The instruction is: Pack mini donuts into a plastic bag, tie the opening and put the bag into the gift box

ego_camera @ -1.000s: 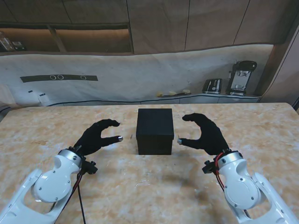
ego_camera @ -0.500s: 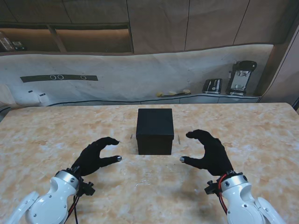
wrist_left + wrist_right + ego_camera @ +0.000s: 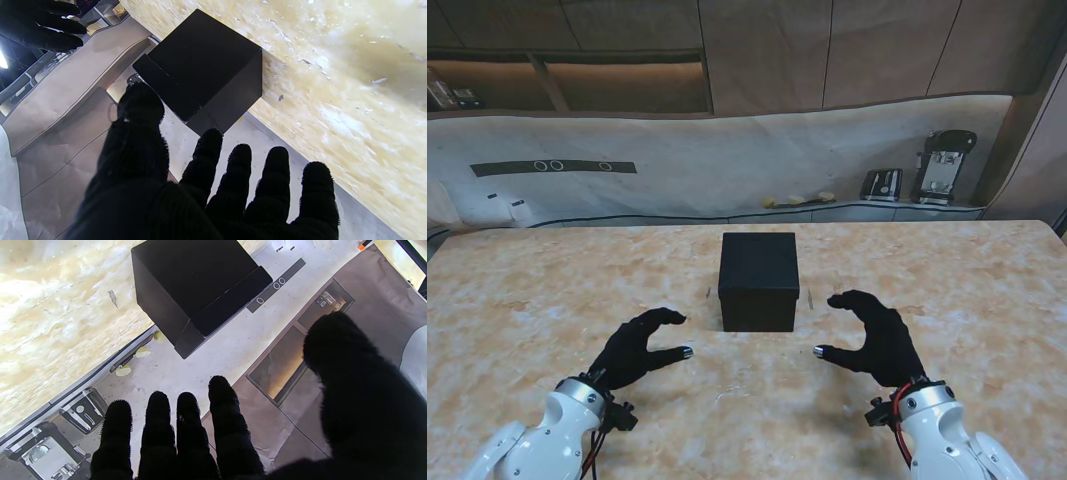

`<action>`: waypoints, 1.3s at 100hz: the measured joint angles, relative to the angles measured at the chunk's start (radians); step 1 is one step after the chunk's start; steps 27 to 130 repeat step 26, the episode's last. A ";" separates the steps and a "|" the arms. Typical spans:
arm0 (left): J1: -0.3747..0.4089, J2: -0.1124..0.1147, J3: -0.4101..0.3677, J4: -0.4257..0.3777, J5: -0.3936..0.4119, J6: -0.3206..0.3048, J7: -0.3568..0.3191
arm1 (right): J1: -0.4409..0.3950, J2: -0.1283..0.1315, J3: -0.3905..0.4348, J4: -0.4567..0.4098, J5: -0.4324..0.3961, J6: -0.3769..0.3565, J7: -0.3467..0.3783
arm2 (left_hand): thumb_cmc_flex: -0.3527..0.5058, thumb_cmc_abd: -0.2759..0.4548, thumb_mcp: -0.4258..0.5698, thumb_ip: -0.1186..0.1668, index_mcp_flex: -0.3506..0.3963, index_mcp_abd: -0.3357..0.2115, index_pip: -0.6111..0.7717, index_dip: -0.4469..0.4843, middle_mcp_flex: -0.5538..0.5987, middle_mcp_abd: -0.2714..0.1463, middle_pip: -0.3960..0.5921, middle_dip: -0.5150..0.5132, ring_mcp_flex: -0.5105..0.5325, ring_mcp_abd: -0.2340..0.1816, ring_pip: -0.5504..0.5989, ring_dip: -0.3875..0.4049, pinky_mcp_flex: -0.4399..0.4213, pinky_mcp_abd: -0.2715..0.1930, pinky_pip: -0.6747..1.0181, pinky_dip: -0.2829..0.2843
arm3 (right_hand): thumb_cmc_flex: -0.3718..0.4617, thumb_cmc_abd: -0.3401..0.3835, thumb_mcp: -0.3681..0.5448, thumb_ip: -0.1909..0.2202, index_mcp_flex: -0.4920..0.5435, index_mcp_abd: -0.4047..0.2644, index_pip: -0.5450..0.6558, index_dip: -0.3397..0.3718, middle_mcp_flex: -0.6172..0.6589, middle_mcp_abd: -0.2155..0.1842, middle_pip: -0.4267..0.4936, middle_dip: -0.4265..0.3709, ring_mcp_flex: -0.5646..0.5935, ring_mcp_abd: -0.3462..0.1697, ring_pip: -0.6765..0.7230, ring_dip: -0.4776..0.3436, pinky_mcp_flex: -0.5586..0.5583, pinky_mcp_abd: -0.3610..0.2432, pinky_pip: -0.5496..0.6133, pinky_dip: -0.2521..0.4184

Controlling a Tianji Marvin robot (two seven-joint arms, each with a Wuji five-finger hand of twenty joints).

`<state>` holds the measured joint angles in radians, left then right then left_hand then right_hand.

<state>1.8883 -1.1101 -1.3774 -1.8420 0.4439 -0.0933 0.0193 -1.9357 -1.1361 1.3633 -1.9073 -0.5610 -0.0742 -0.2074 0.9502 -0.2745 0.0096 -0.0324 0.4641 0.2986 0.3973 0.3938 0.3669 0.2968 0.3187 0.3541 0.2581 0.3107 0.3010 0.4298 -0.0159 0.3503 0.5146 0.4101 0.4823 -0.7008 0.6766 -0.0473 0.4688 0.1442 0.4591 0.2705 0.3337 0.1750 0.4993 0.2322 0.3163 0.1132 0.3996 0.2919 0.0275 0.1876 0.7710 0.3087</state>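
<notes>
A black gift box (image 3: 759, 279) stands with its lid on at the middle of the marble table (image 3: 517, 290). It also fills the wrist views as the box (image 3: 206, 70) and the box (image 3: 196, 286). My left hand (image 3: 639, 346), in a black glove, hovers nearer to me and left of the box, fingers curled apart around nothing. On the other side my right hand (image 3: 874, 337) mirrors it, open and apart from the box. No donuts or plastic bag show on the table.
Beyond the table's far edge runs a pale covered bench (image 3: 727, 160) with small yellow bits (image 3: 797, 200) and two dark devices (image 3: 882, 183), (image 3: 947, 165) at its right.
Both hands have drawn back from the box's sides toward me, staying open. The box has not moved.
</notes>
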 measured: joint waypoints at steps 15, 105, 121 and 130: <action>-0.005 -0.002 0.004 0.008 -0.004 0.005 -0.003 | 0.010 0.000 -0.004 0.009 0.002 0.006 0.009 | 0.000 0.000 0.000 0.000 0.000 0.000 0.000 0.000 0.000 0.000 0.000 0.000 0.000 0.000 0.000 0.000 -0.003 0.000 0.009 0.000 | 0.000 0.000 0.000 0.000 0.004 0.001 0.001 0.000 0.000 0.000 0.000 0.000 0.000 0.000 0.000 0.000 -0.013 0.000 -0.001 -0.001; -0.007 -0.002 0.004 0.009 -0.004 0.005 -0.011 | 0.015 0.001 -0.007 0.012 0.005 0.011 0.011 | 0.000 0.000 0.000 0.000 0.000 0.000 0.000 0.000 0.000 0.000 0.000 0.000 0.000 0.000 0.000 0.000 -0.004 0.000 0.009 0.000 | 0.000 0.000 0.000 0.000 0.006 0.002 0.001 -0.001 0.000 0.000 0.000 0.000 0.000 0.000 0.000 0.000 -0.021 0.000 -0.003 -0.002; -0.007 -0.002 0.004 0.009 -0.004 0.005 -0.011 | 0.015 0.001 -0.007 0.012 0.005 0.011 0.011 | 0.000 0.000 0.000 0.000 0.000 0.000 0.000 0.000 0.000 0.000 0.000 0.000 0.000 0.000 0.000 0.000 -0.004 0.000 0.009 0.000 | 0.000 0.000 0.000 0.000 0.006 0.002 0.001 -0.001 0.000 0.000 0.000 0.000 0.000 0.000 0.000 0.000 -0.021 0.000 -0.003 -0.002; -0.007 -0.002 0.004 0.009 -0.004 0.005 -0.011 | 0.015 0.001 -0.007 0.012 0.005 0.011 0.011 | 0.000 0.000 0.000 0.000 0.000 0.000 0.000 0.000 0.000 0.000 0.000 0.000 0.000 0.000 0.000 0.000 -0.004 0.000 0.009 0.000 | 0.000 0.000 0.000 0.000 0.006 0.002 0.001 -0.001 0.000 0.000 0.000 0.000 0.000 0.000 0.000 0.000 -0.021 0.000 -0.003 -0.002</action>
